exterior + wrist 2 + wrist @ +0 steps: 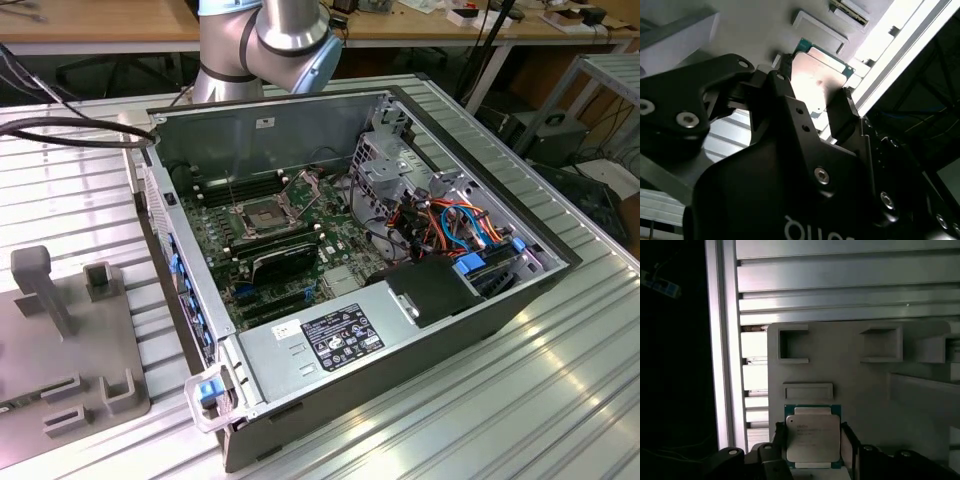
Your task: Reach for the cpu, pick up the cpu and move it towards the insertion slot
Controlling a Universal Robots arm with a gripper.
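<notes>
The cpu (812, 440) is a pale silvery square plate on a green edge, seen in both wrist views over a grey fixture plate (860, 385). My gripper (812, 429) is shut on the cpu (822, 85): its two black fingers (846, 102) press against opposite edges. Whether the cpu rests on the plate or hangs just above it, I cannot tell. The insertion slot (262, 213) lies in the open computer case in the exterior view, its hinged metal frame tilted up beside its dark centre.
The silver arm (272, 40) rises behind the open case (400, 300), which holds cables, a drive cage and a black card. A grey fixture (60, 330) with upright posts sits at the exterior view's left on the ribbed aluminium table (560, 400).
</notes>
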